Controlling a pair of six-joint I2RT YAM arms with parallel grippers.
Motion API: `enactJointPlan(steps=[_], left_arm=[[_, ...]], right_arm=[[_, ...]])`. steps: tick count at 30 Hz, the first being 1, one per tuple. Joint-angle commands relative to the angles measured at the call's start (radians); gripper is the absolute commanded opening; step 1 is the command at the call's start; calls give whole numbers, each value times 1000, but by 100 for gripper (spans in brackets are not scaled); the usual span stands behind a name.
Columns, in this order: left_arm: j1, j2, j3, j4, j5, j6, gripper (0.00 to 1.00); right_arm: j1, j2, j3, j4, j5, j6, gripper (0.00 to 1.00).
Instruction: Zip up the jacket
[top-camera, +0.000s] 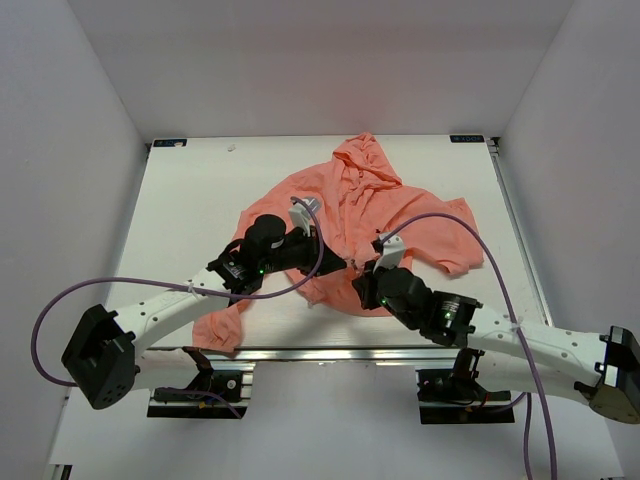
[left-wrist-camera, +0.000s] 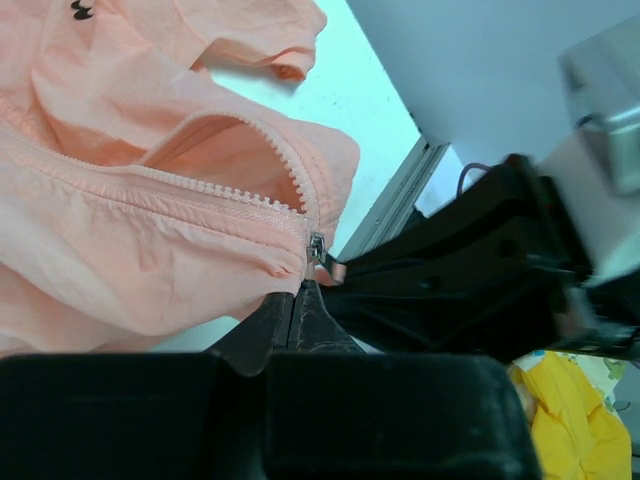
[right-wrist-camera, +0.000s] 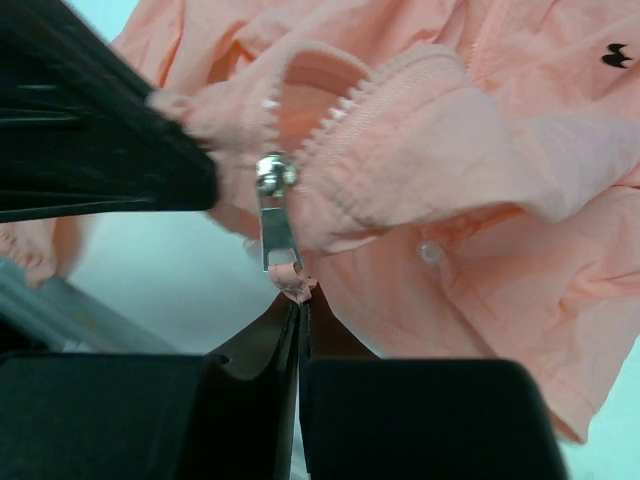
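Observation:
The salmon-pink jacket (top-camera: 370, 200) lies spread on the white table, hood at the far side. Both grippers meet at its lower front edge. My left gripper (top-camera: 340, 262) is shut on the hem just below the zipper's lower end (left-wrist-camera: 297, 298). The zipper slider (left-wrist-camera: 318, 248) sits at the bottom of the teeth, which gape open above it. My right gripper (top-camera: 362, 275) is shut on the small pink tab (right-wrist-camera: 297, 283) hanging from the silver zipper pull (right-wrist-camera: 276, 235). The dark chest mark (right-wrist-camera: 617, 57) shows in both wrist views.
An aluminium rail (top-camera: 330, 353) runs along the table's near edge, right below the grippers. White walls enclose the table on three sides. Purple cables (top-camera: 60, 300) loop off both arms. A yellow object (left-wrist-camera: 570, 420) lies below the table edge.

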Motion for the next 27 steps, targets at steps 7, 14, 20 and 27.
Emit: enactJointPlan(steps=[7,14,20,27], left_arm=[[-4,-3,57,-105,16,89,0],[-4,4,72,-188,76,131,0],[-4,-4,72,-254,90,162,0],[-4,-6,81,-306,120,177,0]], right_arm=[[6,-23,185,-266,-55,10,0],[-1,3,284,-315,13,-40,0],[-40,68,373,-375,2,-46,0],[-129,219,459,-452,-27,-22,0]])
